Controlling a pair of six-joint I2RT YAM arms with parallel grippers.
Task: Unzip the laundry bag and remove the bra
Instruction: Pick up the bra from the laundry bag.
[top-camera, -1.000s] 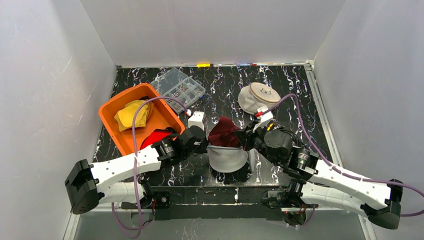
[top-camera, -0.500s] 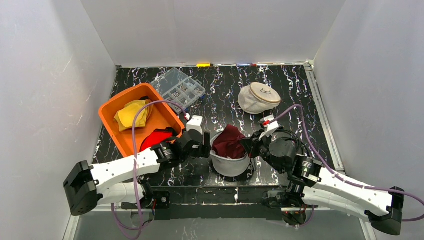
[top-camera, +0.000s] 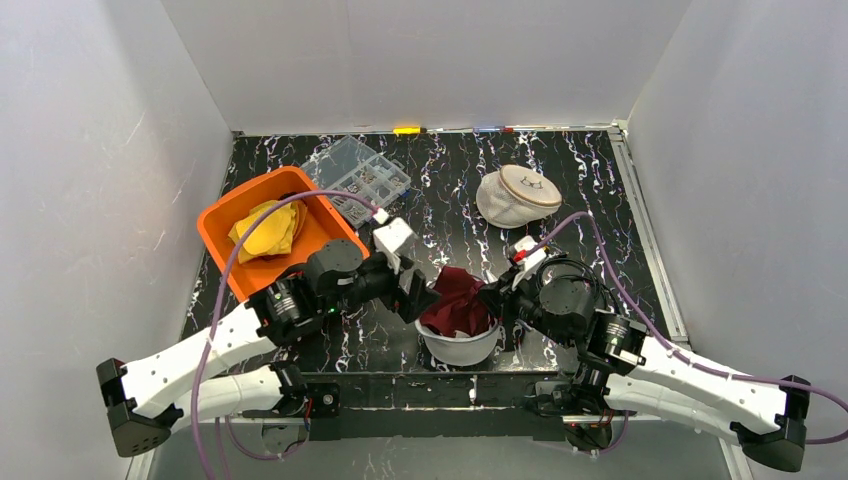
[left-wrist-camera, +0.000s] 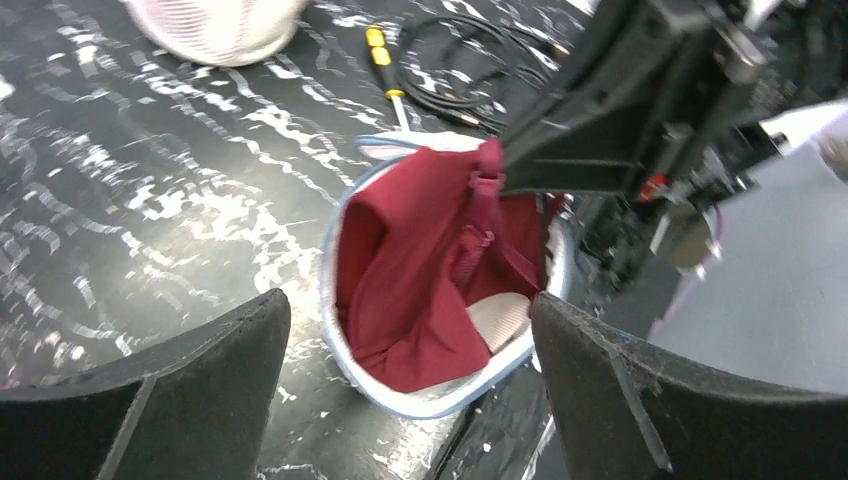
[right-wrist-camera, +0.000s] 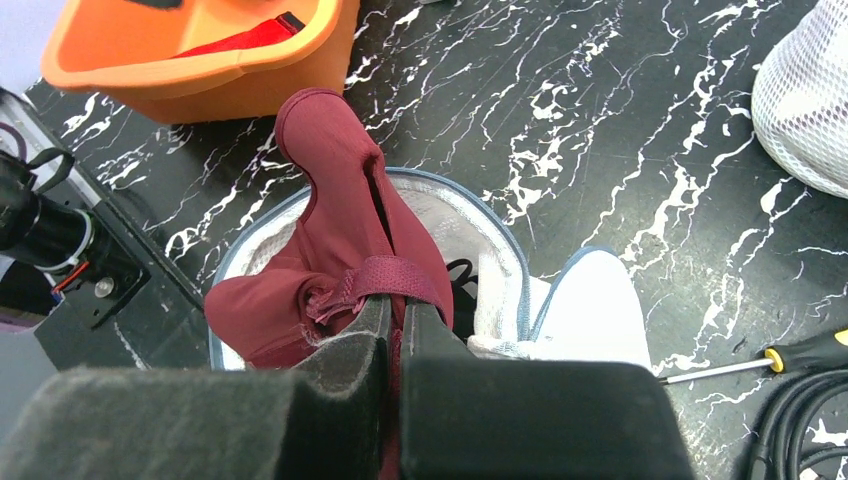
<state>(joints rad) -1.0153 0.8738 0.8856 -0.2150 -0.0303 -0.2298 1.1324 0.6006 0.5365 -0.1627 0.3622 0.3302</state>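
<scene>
The laundry bag (top-camera: 458, 347), a round white mesh pouch with a grey-blue rim, lies unzipped and open near the table's front edge. A dark red bra (top-camera: 456, 300) bulges out of it. My right gripper (top-camera: 493, 300) is shut on the bra's strap at the bag's right side; the right wrist view shows the fingers (right-wrist-camera: 395, 315) pinching red fabric (right-wrist-camera: 340, 200) over the mesh (right-wrist-camera: 490, 250). My left gripper (top-camera: 420, 298) hovers open just left of the bag. In the left wrist view its fingers (left-wrist-camera: 410, 370) stand wide apart either side of the bag (left-wrist-camera: 440, 405) and the bra (left-wrist-camera: 420, 260), holding nothing.
An orange bin (top-camera: 222, 222) with yellow cloth and a red garment sits at the left. A clear organizer box (top-camera: 358, 175) lies behind it. A second white mesh bag (top-camera: 515, 195) rests at the back right. A screwdriver (right-wrist-camera: 790, 355) and black cable (right-wrist-camera: 790, 420) lie right of the bag.
My left gripper has let go of the bag's left rim, opened wide and risen. The bag has sunk and shifted toward the near edge. The right gripper keeps its hold on the bra.
</scene>
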